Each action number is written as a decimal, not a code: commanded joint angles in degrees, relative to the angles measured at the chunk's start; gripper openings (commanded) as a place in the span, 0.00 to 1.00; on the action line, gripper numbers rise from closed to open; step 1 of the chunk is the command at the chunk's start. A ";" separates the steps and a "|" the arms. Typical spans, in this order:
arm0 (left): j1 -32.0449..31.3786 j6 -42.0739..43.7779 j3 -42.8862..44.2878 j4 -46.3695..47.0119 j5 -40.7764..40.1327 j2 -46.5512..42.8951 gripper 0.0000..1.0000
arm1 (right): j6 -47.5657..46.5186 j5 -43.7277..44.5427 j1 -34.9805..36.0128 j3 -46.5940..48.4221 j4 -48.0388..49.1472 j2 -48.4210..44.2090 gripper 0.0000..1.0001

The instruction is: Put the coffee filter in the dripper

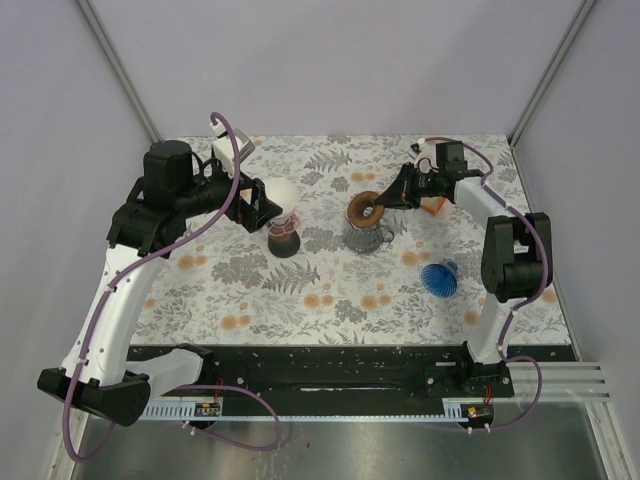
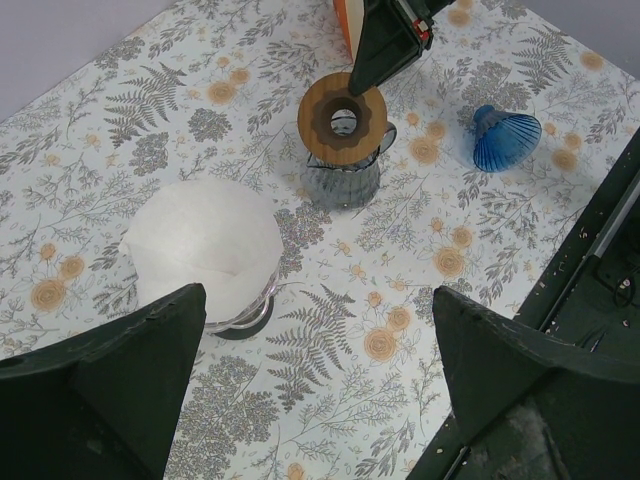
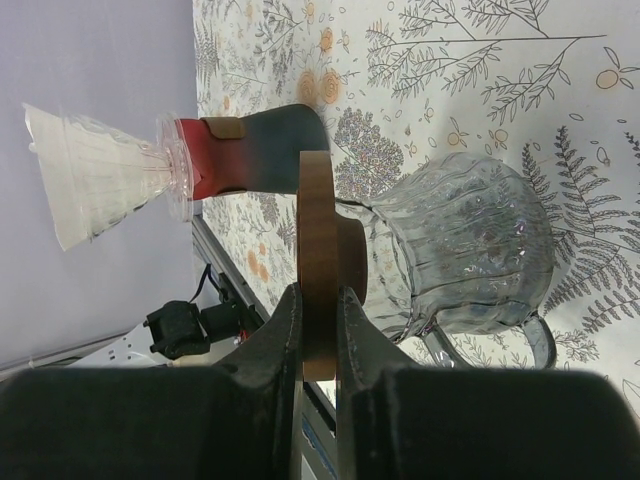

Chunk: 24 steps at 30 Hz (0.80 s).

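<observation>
A white paper coffee filter (image 1: 283,196) sits in a clear dripper on a red and dark stand (image 1: 285,240), left of the table's middle. It also shows in the left wrist view (image 2: 205,245) and the right wrist view (image 3: 95,175). My left gripper (image 1: 262,205) is open and empty, just left of and above the filter (image 2: 318,310). My right gripper (image 1: 388,200) is shut on a wooden ring (image 3: 318,240) that rests on top of a ribbed glass carafe (image 3: 470,250). A blue ribbed dripper (image 1: 440,278) lies on its side at the right.
An orange and white object (image 1: 432,207) sits behind the right gripper. A white block at the back left is part of my left arm. The floral tablecloth (image 1: 330,300) ends at a black rail along the near edge (image 1: 330,370). Grey walls enclose the table.
</observation>
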 commanded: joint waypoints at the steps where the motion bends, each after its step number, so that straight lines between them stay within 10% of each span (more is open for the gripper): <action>1: 0.32 -0.34 0.79 2.68 1.41 -0.72 0.99 | -1.37 -1.58 0.02 0.54 -0.42 0.82 0.00; 14: 0.41 0.19 0.96 2.15 1.94 -0.55 0.99 | -6.38 6.67 0.02 3.27 -8.33 3.20 0.36; 24: 0.41 0.10 1.40 2.24 2.64 -0.11 0.99 | -7.09 4.67 0.99 3.53 -8.08 3.82 0.36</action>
